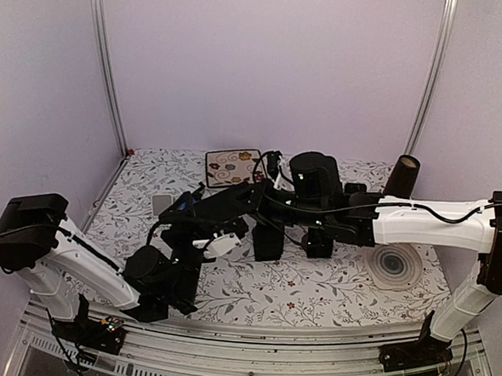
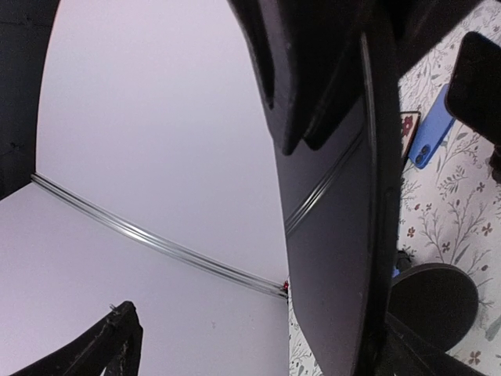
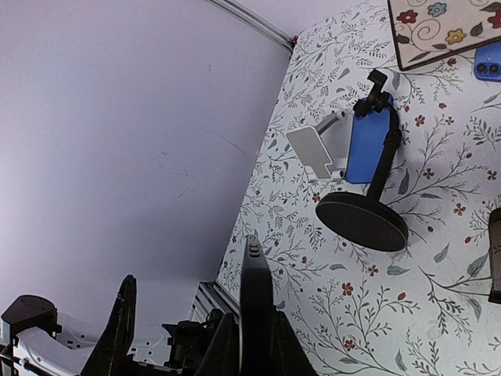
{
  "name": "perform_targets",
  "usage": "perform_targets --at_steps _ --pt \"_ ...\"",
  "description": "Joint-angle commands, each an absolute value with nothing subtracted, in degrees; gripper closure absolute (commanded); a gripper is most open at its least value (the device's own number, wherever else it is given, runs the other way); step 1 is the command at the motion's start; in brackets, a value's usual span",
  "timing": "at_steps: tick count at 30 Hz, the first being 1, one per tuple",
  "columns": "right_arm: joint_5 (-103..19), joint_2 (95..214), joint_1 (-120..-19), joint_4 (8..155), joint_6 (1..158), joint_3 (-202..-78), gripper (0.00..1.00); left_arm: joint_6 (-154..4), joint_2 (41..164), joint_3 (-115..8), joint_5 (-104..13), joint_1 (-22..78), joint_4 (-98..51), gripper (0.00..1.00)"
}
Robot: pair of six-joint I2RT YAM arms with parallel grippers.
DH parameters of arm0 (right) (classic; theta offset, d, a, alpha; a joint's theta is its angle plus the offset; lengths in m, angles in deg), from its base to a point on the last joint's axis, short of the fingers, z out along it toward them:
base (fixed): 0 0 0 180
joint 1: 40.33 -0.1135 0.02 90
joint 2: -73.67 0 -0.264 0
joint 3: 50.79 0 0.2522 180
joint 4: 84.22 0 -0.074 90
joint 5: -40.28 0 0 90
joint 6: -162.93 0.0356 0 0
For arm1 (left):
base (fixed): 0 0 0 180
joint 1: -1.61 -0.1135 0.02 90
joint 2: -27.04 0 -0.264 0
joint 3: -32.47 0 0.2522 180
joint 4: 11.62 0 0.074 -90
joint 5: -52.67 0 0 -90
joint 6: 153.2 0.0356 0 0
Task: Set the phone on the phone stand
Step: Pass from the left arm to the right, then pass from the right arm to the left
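Stand [image 3: 362, 221] holds blue phone [image 3: 368, 147] (right claw [image 3: 254, 338]: black phone [image 3: 254, 282]).

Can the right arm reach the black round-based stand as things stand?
Probably yes: bare table lies between the right gripper, shut on the phone, and the black stand. But the open left gripper flanks that phone, and a blue phone sits by the stand's post.

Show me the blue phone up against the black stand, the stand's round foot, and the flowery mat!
blue phone [image 3: 366, 147], right wrist view, middle of its blue back.
phone stand [image 3: 362, 222], right wrist view, top of its round black base.
flowery mat [image 3: 440, 30], right wrist view, middle of its patterned face.
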State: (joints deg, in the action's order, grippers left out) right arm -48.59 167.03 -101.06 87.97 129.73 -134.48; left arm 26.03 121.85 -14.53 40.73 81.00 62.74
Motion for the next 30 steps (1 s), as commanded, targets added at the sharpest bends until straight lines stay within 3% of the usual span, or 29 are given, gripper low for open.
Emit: perform_targets --at_steps 1,7,12,14,17,18,23,30 --pt "-51.7 163.4 -101.0 90.1 126.8 -134.9 0.98 25.9 120.3 -13.3 40.7 82.1 78.9 0.03" --pt "-53.3 163.1 -100.9 88.5 124.2 -136.3 0.98 24.6 118.0 -11.9 40.2 83.1 74.5 0.03" --pt "-53.7 163.0 -100.9 87.5 122.0 -137.3 0.98 14.0 113.1 -11.7 38.8 84.5 56.7 0.03" --pt "-53.8 162.9 -100.9 87.1 121.3 -137.6 0.98 1.9 109.0 -13.4 36.9 85.0 38.8 0.03" --pt "-54.2 162.4 -100.9 86.6 120.5 -137.8 0.98 -31.5 101.3 -22.3 29.1 85.1 -8.5 0.05" --pt "-54.4 162.2 -100.8 86.4 120.0 -137.9 0.98 -38.9 99.3 -24.7 26.4 84.8 -16.5 0.06" --pt "-54.3 162.2 -100.9 84.0 116.6 -139.7 0.98 -46.0 92.4 -27.1 20.5 84.6 -23.9 0.05" --pt "-51.1 163.9 -100.7 75.9 105.9 -146.3 0.98 -59.0 83.4 -29.1 3.4 78.7 -33.3 0.05"
